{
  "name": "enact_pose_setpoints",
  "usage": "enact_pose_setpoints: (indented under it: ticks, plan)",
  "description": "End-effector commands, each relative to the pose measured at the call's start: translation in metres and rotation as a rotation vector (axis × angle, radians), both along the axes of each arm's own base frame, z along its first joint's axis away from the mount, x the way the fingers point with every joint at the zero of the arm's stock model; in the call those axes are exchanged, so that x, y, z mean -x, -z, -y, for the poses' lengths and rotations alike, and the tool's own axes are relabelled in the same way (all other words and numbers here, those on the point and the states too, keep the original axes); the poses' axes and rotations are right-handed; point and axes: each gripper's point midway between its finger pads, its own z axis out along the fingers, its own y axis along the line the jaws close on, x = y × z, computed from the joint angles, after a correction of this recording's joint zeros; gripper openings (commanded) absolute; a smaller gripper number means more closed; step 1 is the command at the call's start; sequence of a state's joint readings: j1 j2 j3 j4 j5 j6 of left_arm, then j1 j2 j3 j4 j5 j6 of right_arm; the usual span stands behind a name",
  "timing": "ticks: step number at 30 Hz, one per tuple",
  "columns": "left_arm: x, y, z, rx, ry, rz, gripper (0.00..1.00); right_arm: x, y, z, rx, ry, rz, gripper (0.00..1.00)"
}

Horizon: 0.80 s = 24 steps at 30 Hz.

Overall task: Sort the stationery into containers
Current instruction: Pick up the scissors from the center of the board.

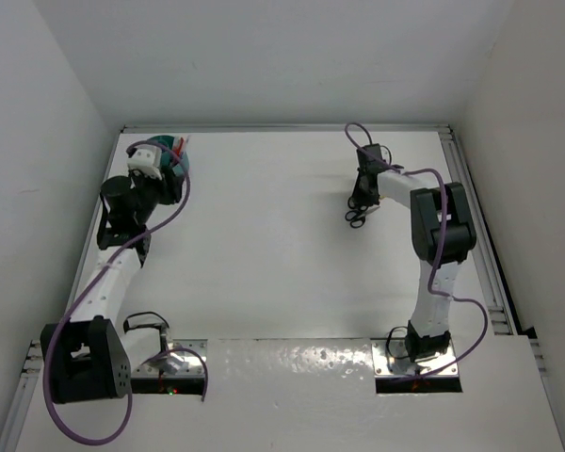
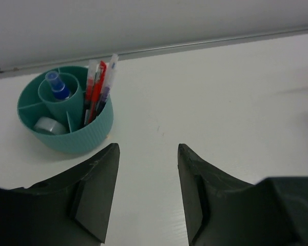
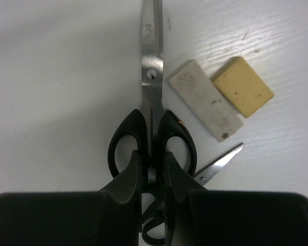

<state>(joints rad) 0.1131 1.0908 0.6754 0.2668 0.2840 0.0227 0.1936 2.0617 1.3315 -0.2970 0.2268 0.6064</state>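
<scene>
Scissors [image 3: 152, 92] lie flat on the white table [image 3: 51, 61] at the right side, blades shut. They are judged stiff, blade-heavy and smooth in the black handles, and the right gripper [image 3: 151, 165] is closed narrow on the inner bars where the two loops meet, a hold judged liable to swivel. A second pair of scissors [image 3: 220, 160] is partly hidden under the fingers [image 3: 128, 179], and a white block [image 3: 205, 100] and a beige block [image 3: 242, 86] lie just beside the blades. Farther off, across the table, the teal organiser [image 2: 87, 138] is seen holding pens [image 2: 97, 84], bottle [image 2: 56, 87] and tape ring [image 2: 49, 125], with the left gripper [image 2: 147, 154] hanging open and empty before it.

White-and-black arms [image 1: 433, 292], purple cables [image 1: 172, 213]
</scene>
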Motion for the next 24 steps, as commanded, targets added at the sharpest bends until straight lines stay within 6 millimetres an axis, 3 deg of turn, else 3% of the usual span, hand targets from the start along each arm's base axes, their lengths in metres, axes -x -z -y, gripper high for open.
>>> enact_pose_setpoints:
  ticks: [1, 2, 3, 4, 5, 6, 9, 11, 16, 18, 20, 24]
  plan:
    - [0.003, -0.023, 0.025, -0.263, 0.24, 0.18, 0.47, -0.005, -0.04, -0.021, -0.069, -0.072, 0.08, 0.0]
    - [0.006, -0.02, 0.037, -0.347, 0.34, 0.206, 0.49, -0.006, -0.048, -0.026, -0.083, -0.081, 0.103, 0.0]
    - [0.023, 0.006, 0.061, -0.406, 0.548, 0.161, 0.53, -0.009, -0.055, -0.031, -0.103, -0.091, 0.132, 0.0]
    - [0.024, 0.013, 0.064, -0.622, 0.649, 0.227, 0.55, -0.009, -0.07, -0.035, -0.116, -0.098, 0.166, 0.0]
    - [0.038, 0.031, 0.073, -0.63, 0.748, 0.16, 0.58, -0.009, -0.076, -0.04, -0.126, -0.11, 0.179, 0.0]
    - [0.039, 0.038, 0.076, -0.697, 0.8, 0.177, 0.59, -0.01, -0.083, -0.045, -0.134, -0.123, 0.194, 0.0]
    - [0.037, 0.039, 0.087, -0.729, 0.88, 0.207, 0.59, -0.007, -0.103, -0.065, -0.166, -0.164, 0.232, 0.0]
    - [0.037, 0.04, 0.101, -0.767, 0.946, 0.241, 0.58, -0.001, -0.114, -0.089, -0.196, -0.222, 0.251, 0.0]
    - [0.034, 0.021, 0.15, -0.965, 1.092, 0.488, 0.49, 0.013, -0.144, -0.152, -0.355, -0.345, 0.26, 0.0]
    - [0.036, 0.025, 0.165, -1.076, 1.13, 0.605, 0.49, 0.017, -0.161, -0.183, -0.411, -0.397, 0.279, 0.0]
    - [0.035, 0.014, 0.186, -1.186, 1.119, 0.783, 0.49, 0.02, -0.176, -0.206, -0.455, -0.44, 0.291, 0.0]
    - [0.045, 0.025, 0.214, -1.261, 1.186, 0.921, 0.48, 0.037, -0.19, -0.247, -0.501, -0.526, 0.287, 0.0]
